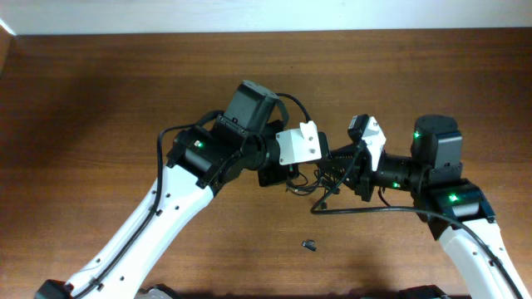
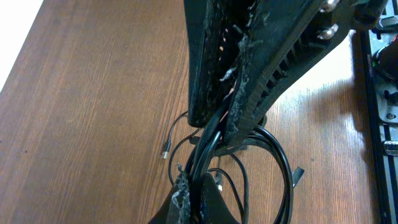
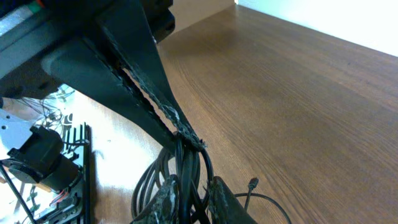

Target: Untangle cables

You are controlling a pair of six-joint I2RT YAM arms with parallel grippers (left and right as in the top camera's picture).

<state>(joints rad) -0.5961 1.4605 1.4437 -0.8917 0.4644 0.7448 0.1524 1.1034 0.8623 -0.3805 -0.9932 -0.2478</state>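
The cables (image 1: pixel 304 184) are a small black tangle at the table's middle, held between both grippers. My left gripper (image 1: pixel 288 177) is shut on strands of the cables (image 2: pixel 245 180); its fingertips (image 2: pixel 194 198) pinch them at the bottom of the left wrist view. A metal-tipped plug (image 2: pixel 165 152) hangs from the tangle. My right gripper (image 1: pixel 328 176) is shut on a bundle of the cables (image 3: pixel 152 177), with its fingertips (image 3: pixel 189 199) around them. Another plug (image 3: pixel 252 184) hangs beside it. Each gripper's fingers show in the other's wrist view, close together. Most of the tangle is hidden by the fingers.
A tiny dark stubby piece (image 1: pixel 308 244) lies on the wooden table (image 1: pixel 100 91) near the front edge. A black strand (image 1: pixel 366 208) runs from the tangle toward the right arm. The table's white edge strip (image 3: pixel 323 18) is at the far side.
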